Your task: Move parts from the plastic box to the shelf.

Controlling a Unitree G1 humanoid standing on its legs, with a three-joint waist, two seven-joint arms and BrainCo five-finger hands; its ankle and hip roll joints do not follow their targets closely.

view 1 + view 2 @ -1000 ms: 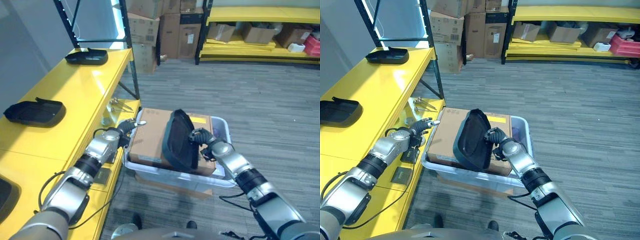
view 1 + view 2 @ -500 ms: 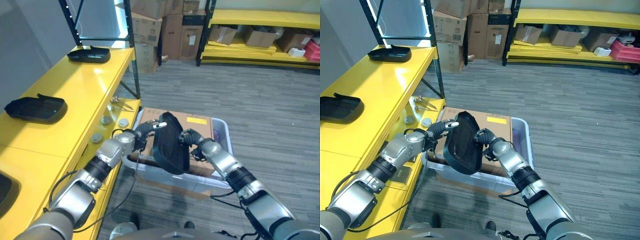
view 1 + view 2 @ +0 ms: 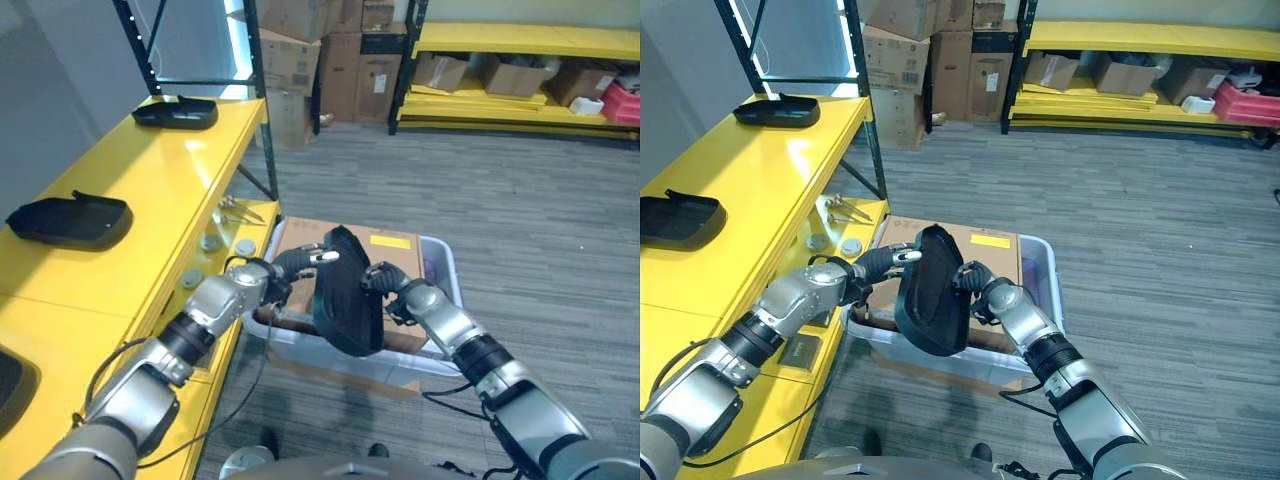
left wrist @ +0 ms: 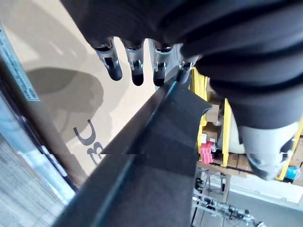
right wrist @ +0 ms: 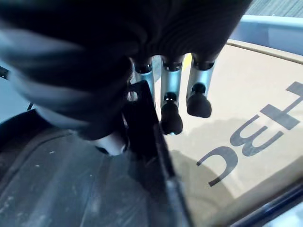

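Observation:
A black moulded part [image 3: 345,300] stands on edge above the clear plastic box [image 3: 447,268], which has a flat cardboard box [image 3: 298,238] inside. My right hand [image 3: 388,285] grips the part's right edge, fingers [image 5: 171,111] on one side and thumb on the other. My left hand [image 3: 285,268] reaches in from the shelf side, and its straight fingers [image 4: 136,71] lie against the part's upper left edge [image 4: 161,113]. The yellow shelf [image 3: 170,190] runs along the left.
Three more black parts [image 3: 68,221] [image 3: 175,111] lie on the shelf top. Small round pieces [image 3: 212,241] sit on its lower ledge beside the plastic box. Stacked cardboard boxes [image 3: 290,60] and a yellow rack [image 3: 520,40] stand at the back, across grey carpet.
My left hand has come off the box corner and reached the part's top edge. The right hand has moved the part only slightly toward the shelf.

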